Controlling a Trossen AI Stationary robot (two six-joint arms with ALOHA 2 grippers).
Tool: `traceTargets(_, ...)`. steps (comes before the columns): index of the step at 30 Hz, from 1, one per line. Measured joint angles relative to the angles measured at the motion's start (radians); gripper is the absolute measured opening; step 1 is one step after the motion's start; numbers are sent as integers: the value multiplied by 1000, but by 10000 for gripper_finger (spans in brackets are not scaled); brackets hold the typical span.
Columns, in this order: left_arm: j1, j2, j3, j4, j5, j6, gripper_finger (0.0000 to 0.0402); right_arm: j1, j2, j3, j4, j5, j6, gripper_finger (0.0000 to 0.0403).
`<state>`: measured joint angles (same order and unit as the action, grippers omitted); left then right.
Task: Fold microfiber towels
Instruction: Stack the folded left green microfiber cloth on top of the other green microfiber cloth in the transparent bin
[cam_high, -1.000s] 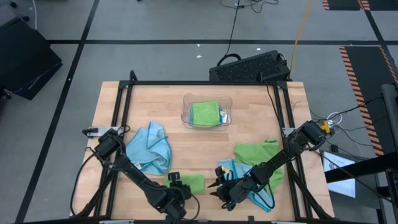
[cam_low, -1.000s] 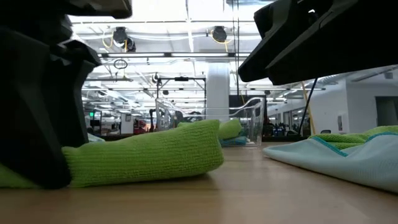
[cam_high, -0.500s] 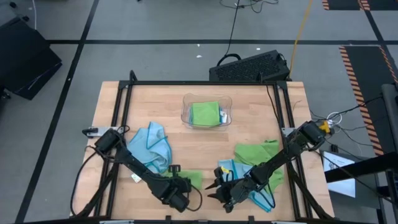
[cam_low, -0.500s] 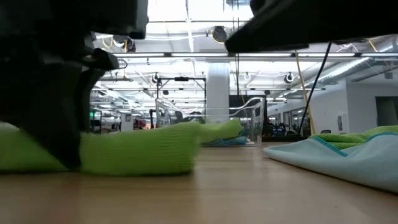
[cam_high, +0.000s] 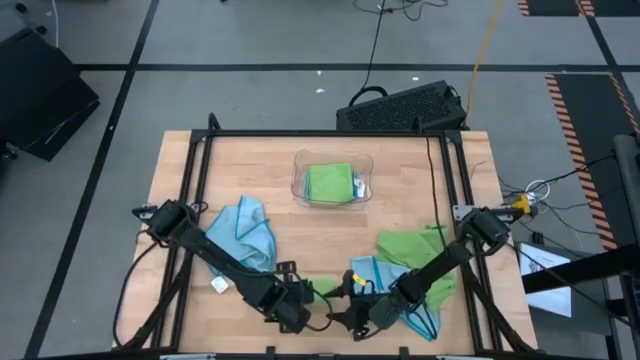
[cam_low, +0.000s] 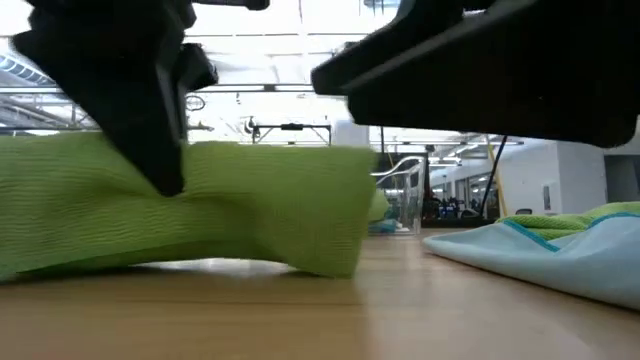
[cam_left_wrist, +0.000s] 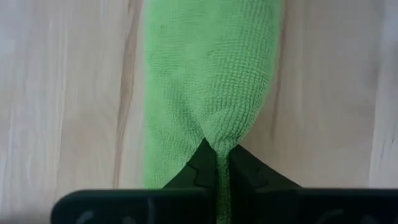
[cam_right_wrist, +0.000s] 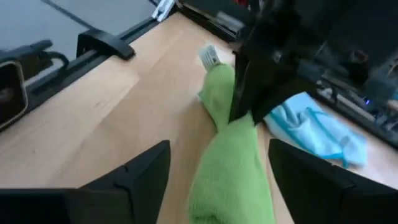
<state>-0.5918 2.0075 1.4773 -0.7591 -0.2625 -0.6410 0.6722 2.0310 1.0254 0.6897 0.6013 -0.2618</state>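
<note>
Lime green cloth fills the left wrist view — the left end effector (cam_left_wrist: 217, 177) is clamped on the end of a folded green towel (cam_high: 322, 291) at the near edge of the desk (cam_high: 400, 170), near its middle. The right end effector (cam_high: 352, 318) sits just right of it, fingers apart, the cloth lying between them in its wrist view.

Counted from above, there are 3 green towels: the gripped one, 1 loose green towel (cam_high: 412, 246) at the right, and 1 folded green towel (cam_high: 330, 183) inside the clear tray (cam_high: 298, 185) at the far middle. Light blue towels number 2 — a crumpled blue towel (cam_high: 244, 235) at the left and a second blue towel (cam_high: 372, 270) partly under the right arm. 1 black case or bag lies beyond the far edge.
</note>
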Motion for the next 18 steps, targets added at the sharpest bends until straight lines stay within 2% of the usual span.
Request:
traceTargets(5, 6, 0, 1, 18, -1, 12, 16, -41, 47, 0, 18, -47, 108, 289)
traceTargets(10, 7, 0, 1, 27, -1, 11, 15, -65, 64, 0, 5, -30, 214, 281)
traceTargets(14, 7, -1, 2, 31, -3, 20, 12, -75, 64, 0, -54, -26, 259, 240)
traceTargets(18, 7, -2, 2, 31, -4, 27, 16, -78, 64, 0, -82, -26, 304, 156)
